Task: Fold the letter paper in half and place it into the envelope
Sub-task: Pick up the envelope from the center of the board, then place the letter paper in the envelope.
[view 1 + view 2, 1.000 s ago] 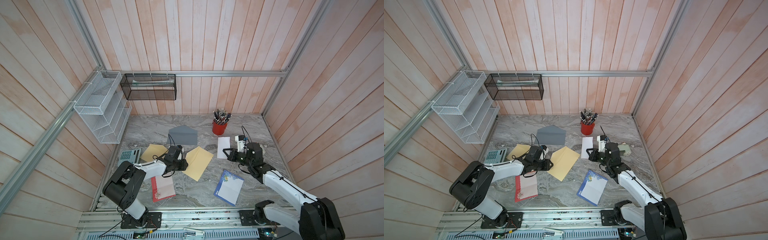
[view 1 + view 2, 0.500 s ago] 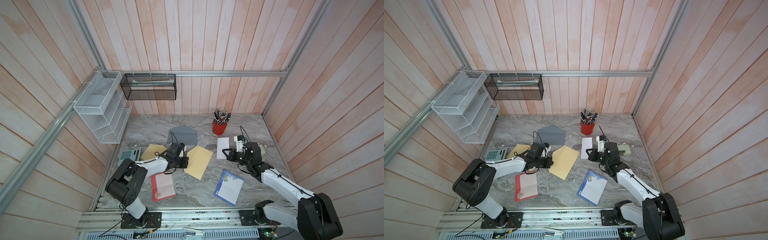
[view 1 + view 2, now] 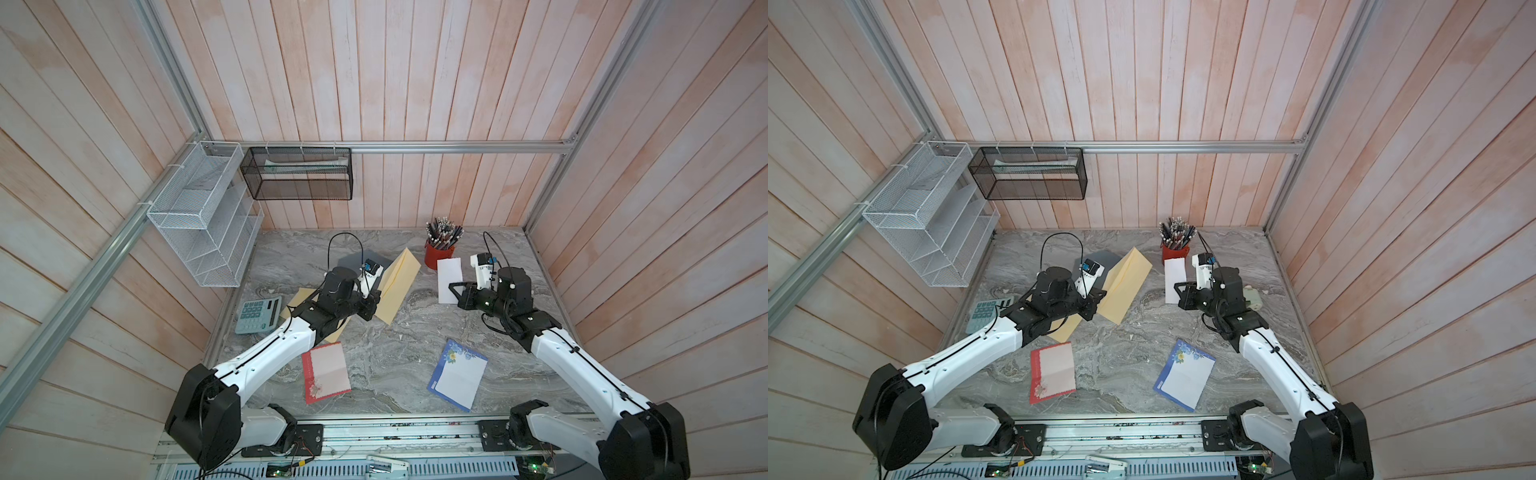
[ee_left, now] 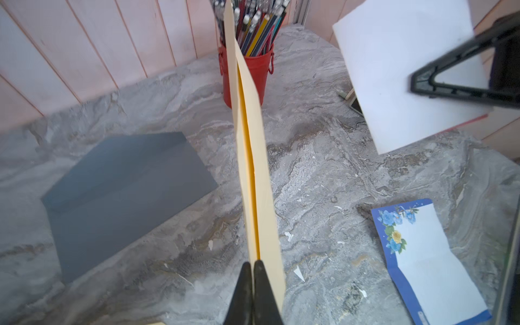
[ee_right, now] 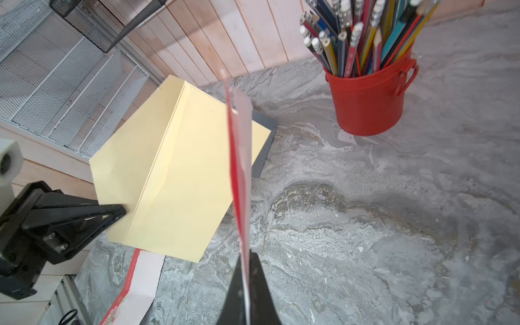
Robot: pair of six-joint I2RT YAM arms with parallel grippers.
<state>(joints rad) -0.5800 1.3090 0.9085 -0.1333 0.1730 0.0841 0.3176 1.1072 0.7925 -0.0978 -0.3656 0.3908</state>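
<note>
Marble-look tabletop (image 3: 395,345), pink plank walls (image 3: 395,104). My left claw (image 3: 371,306) is pinched tight on the edge of the stiff yellow envelope (image 3: 400,282), holding it tilted up mid-frame so its mouth gapes a bit. Right claw (image 3: 454,291) clamps the folded white letter paper (image 3: 449,272), thin and red-edged, right of centre. Lined up for sliding in, I reckon.

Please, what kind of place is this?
Probably a mock office desk in a wood-panelled robot cell: a red pencil cup, a calculator and wire letter trays on the wall.
</note>
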